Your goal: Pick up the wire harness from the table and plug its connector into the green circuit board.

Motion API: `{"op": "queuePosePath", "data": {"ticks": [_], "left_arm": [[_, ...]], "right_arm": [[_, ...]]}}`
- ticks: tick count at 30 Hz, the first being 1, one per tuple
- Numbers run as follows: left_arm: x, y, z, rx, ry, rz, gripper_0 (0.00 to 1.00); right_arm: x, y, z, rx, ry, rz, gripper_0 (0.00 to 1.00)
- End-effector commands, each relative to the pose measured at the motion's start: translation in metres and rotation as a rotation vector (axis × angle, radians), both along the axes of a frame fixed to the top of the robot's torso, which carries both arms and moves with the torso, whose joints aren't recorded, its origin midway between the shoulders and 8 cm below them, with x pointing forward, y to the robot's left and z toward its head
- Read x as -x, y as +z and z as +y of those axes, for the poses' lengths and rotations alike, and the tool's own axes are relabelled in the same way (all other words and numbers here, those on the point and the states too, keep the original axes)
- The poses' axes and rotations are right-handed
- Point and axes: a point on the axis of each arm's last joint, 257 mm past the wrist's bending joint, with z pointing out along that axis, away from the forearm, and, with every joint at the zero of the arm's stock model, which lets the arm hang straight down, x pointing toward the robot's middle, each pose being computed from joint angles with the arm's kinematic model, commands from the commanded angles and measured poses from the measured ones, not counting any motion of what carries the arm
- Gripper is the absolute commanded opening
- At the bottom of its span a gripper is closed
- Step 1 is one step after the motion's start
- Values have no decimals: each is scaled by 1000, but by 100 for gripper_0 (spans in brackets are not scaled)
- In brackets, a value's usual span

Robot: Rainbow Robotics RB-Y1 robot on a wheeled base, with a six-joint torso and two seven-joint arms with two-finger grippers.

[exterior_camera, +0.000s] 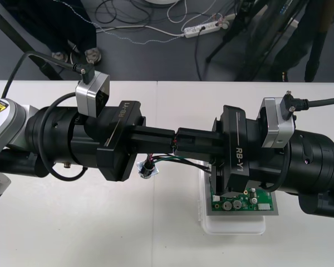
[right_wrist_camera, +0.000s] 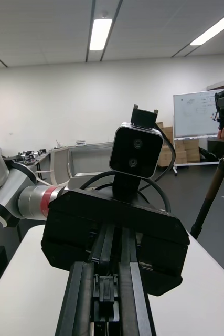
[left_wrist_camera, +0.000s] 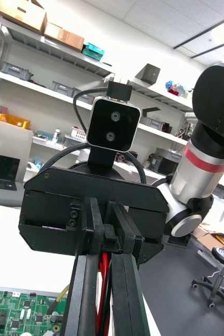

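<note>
A pale bench [exterior_camera: 72,222] is seen from above. Two dark arms reach across it from opposite sides and meet tip to tip above its middle. The left gripper [exterior_camera: 168,140] comes in from the left, and its jaws are closed on the red and black wires [left_wrist_camera: 103,278] of the wire harness [exterior_camera: 175,160]. The right gripper [exterior_camera: 185,143] comes in from the right, its jaws drawn together on a small black plug [right_wrist_camera: 105,291].

A white base [exterior_camera: 234,227] sits on the bench under the right arm. It carries the green circuit board [exterior_camera: 242,203], which is partly hidden by that arm.

The harness hangs between the two grippers, its wires running over to the board. Its thin wires trail under the fingers, and the round metal socket [exterior_camera: 147,169] dangles below the left gripper.
</note>
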Motion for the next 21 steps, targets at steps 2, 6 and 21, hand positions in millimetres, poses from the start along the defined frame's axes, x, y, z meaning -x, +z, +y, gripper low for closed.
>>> {"op": "queuePosePath", "data": {"ticks": [2,6,21], "left_arm": [[1,14,-1,65,11,-50,5],[2,13,0,65,9,-52,0],[4,13,1,64,1,-69,0]], "right_arm": [[16,12,4,-31,24,-47,49],[16,12,4,-31,25,-44,75],[13,2,2,11,17,-44,100]]}}
